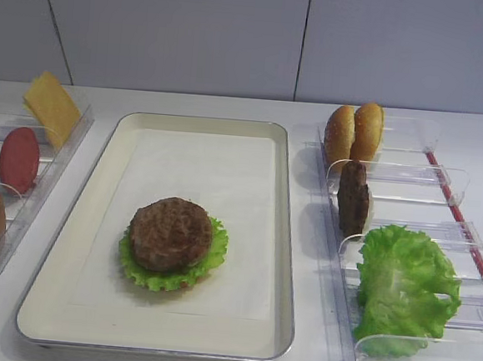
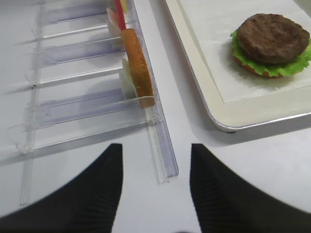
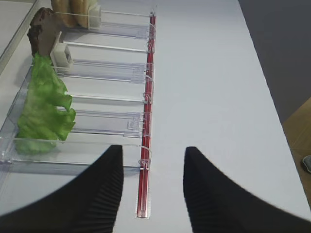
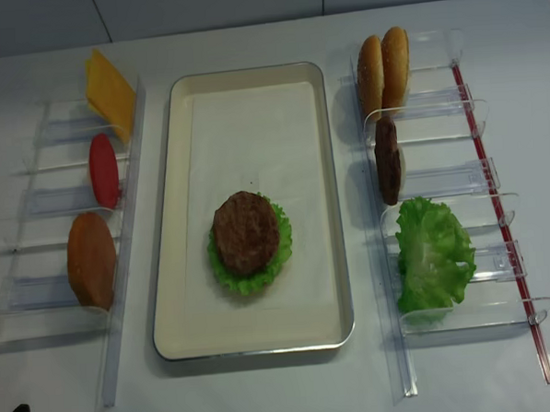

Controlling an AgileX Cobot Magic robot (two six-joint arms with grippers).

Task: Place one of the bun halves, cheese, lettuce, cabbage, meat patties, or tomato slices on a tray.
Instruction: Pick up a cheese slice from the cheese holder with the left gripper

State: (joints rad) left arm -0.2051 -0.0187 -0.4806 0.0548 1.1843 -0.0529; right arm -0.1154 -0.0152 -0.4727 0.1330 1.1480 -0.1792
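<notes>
I log: cheese (image 4: 109, 93) propped on edge in far-left bin, leaning tray-ward (image 4: 322, 203) (long axis upright); left hand (image 2: 154, 189), right hand (image 3: 151, 191) both spread, empty.

White table (image 4: 266, 391) carries tray (image 4: 167, 267) between clear bins (image 4: 452, 321).

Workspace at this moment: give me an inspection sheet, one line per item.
Surface: white table.
Job's things: tray holds a patty on lettuce over a bun; cheese, tomato, bun halves, spare patty, lettuce leaf in clear bins on both sides.
Clutter: nothing seen.
Grippers: left gripper and right gripper open, empty, above the table.
Cables: nothing seen.
Surroundings: grey wall.
</notes>
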